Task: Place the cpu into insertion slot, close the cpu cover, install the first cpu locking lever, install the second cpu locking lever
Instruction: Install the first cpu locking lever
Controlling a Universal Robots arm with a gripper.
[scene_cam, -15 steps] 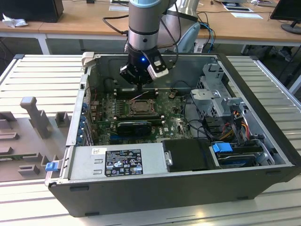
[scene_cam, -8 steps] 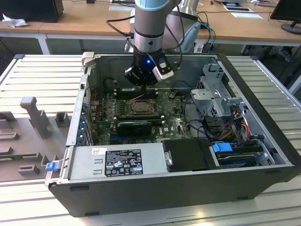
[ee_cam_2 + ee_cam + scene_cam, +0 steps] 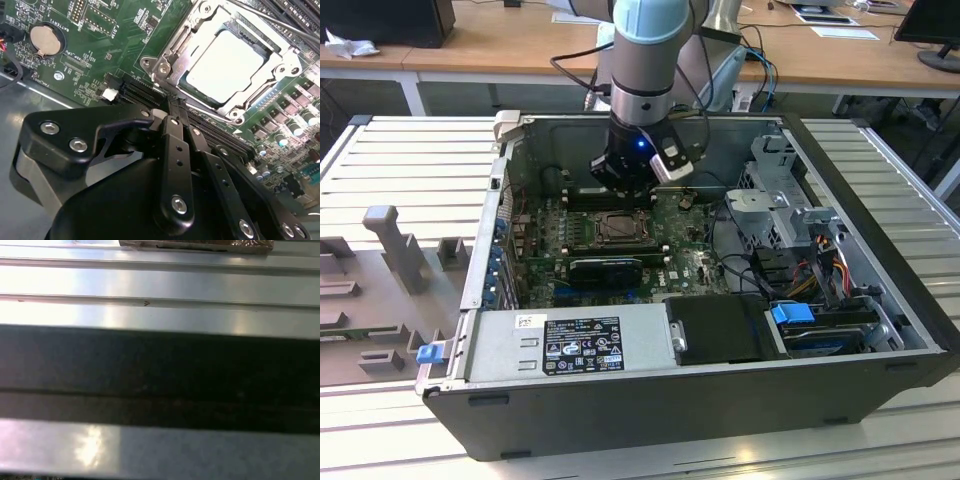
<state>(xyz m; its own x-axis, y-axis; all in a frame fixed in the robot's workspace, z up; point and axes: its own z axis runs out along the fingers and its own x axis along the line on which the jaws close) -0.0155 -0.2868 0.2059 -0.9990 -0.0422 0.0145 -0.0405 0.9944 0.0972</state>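
In the second wrist view the cpu (image 3: 225,65) lies flat in its socket, its pale metal top facing up. The cpu cover (image 3: 170,57) is down around it, framing the chip through its window. A thin metal lever rod (image 3: 272,21) runs along the far side of the socket. My gripper (image 3: 176,104) is shut, its black fingers (image 3: 175,150) pressed together with nothing seen between them, the tips just off the socket's near corner. In the exterior view the gripper (image 3: 620,192) hangs inside the open computer case, right behind the socket (image 3: 617,228).
The green motherboard (image 3: 690,265) carries a coin battery (image 3: 46,40) and a black card (image 3: 605,268) in front of the socket. A power supply (image 3: 580,345) lines the case front, a drive cage (image 3: 780,190) and cables the exterior view's right. Grey fixtures (image 3: 390,250) stand outside.
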